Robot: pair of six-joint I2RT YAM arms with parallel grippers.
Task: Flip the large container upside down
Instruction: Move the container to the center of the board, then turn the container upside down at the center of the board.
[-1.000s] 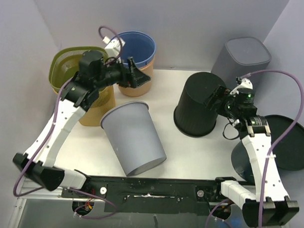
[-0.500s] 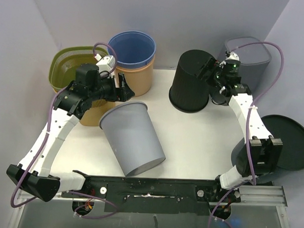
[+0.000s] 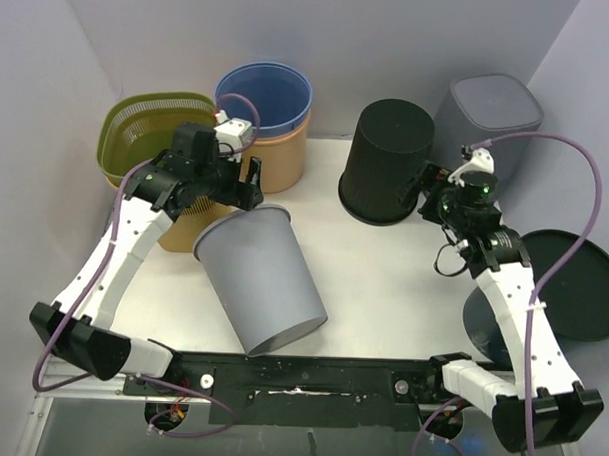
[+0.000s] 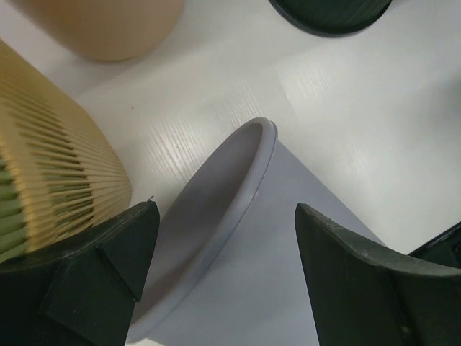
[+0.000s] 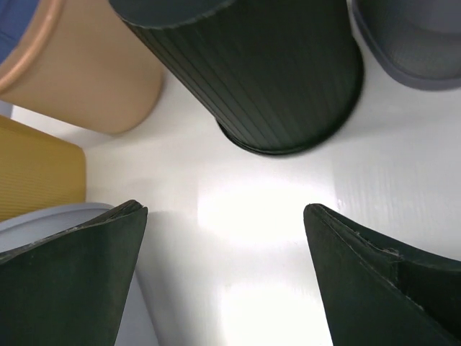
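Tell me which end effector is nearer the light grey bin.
Left. The left end effector hovers at the rim of the light grey bin; the right end effector is beside the black bin.

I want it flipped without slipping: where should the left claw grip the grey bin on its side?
Probably the lipped rim of the grey bin, from above: its mouth faces sideways, so the thin wall fits between the fingers of the open left claw.
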